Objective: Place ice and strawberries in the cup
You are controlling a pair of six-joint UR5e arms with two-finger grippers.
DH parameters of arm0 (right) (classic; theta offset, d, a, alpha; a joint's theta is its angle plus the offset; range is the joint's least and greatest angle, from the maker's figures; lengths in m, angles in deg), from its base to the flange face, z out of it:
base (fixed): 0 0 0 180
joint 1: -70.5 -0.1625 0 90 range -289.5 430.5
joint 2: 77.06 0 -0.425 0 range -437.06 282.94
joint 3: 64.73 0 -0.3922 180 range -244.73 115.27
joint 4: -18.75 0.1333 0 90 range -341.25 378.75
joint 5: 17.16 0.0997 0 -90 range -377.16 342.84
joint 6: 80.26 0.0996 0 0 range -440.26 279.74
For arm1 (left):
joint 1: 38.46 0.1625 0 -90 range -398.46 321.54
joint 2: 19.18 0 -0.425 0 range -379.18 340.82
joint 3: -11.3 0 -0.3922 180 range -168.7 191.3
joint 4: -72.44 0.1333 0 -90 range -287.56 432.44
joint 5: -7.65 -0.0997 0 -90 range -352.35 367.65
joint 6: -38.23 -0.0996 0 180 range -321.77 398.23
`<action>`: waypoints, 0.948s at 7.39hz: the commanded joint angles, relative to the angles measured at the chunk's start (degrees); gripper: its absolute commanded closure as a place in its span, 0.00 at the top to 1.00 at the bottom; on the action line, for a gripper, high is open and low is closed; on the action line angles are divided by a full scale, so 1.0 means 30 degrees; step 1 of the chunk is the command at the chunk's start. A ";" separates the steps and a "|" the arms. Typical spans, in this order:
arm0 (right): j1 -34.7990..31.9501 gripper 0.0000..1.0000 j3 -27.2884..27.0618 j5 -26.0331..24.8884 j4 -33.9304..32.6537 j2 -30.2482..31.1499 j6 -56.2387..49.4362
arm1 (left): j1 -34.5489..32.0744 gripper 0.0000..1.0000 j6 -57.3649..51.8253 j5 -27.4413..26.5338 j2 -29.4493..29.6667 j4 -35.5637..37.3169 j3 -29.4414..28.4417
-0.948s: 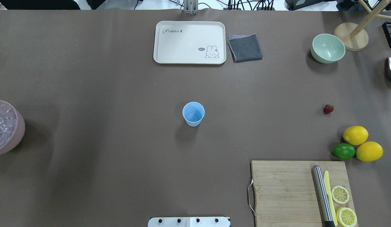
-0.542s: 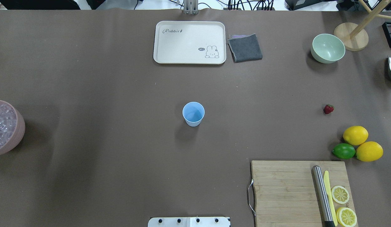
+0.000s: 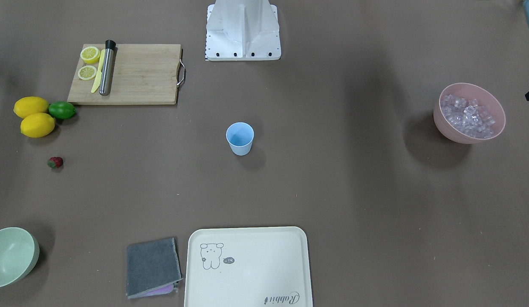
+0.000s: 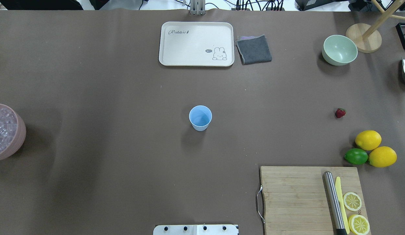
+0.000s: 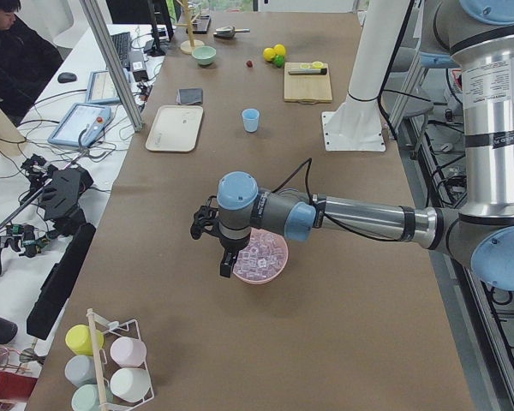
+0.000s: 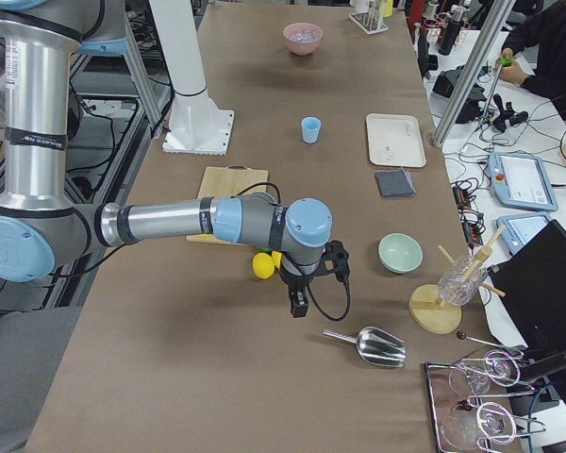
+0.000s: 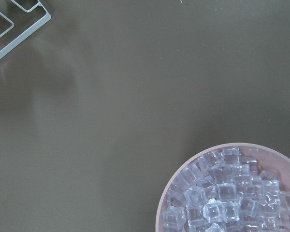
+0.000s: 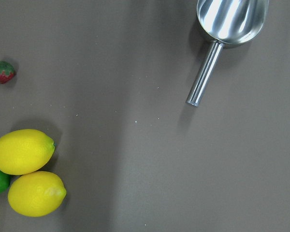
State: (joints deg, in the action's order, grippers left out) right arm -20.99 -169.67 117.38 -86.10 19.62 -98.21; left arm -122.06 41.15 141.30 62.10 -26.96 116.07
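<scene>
At the middle of the table stands the cup (image 4: 201, 127), upright and alone; looking down into it I see only its own blue bottom. Far off at the robot's left edge sits the pink bowl (image 3: 460, 134), heaped with ice (image 3: 468, 116), the clear cubes piled up to about the rim. On my left side camera the left gripper (image 5: 228, 265) hangs pointing down just beside that bowl, above the table. Its wrist camera catches the bowl and cubes in one lower corner. I cannot tell from this angle whether its fingers are parted or closed.

Over on the robot's right, the strawberry (image 4: 340, 113) lies by itself on the table, near two lemons (image 4: 368, 140) and a lime (image 4: 356, 156) that touch one another. The right gripper (image 6: 297, 307) points down above the table between the lemons and a steel scoop (image 8: 230, 19); I cannot tell its finger state either.

A pale green bowl (image 4: 339, 49) at the far right shows only its bare inside. The cream tray (image 4: 195, 42) lies flat at the far edge, a grey cloth (image 4: 254, 49) just beside it. The cutting board (image 4: 293, 195) carries two lemon slices (image 4: 352, 201), a yellow knife (image 4: 341, 202) and a steel rod (image 4: 333, 202).
</scene>
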 commanded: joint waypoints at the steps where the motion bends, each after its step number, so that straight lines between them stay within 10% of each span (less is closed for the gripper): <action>1: 0.0000 1.00 0.0000 0.0005 -0.0001 0.0001 -0.0020 | 0.0003 0.97 0.0141 0.0068 -0.0167 -0.0029 0.0088; 7: 0.0000 1.00 -0.0058 0.0151 0.0145 0.0235 -0.0049 | 0.0061 0.97 0.0142 0.0098 -0.0635 0.0058 0.0118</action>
State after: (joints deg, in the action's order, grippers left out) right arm -20.99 -169.83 117.82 -85.68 20.27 -98.33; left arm -121.93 41.63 141.58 60.66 -26.99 116.46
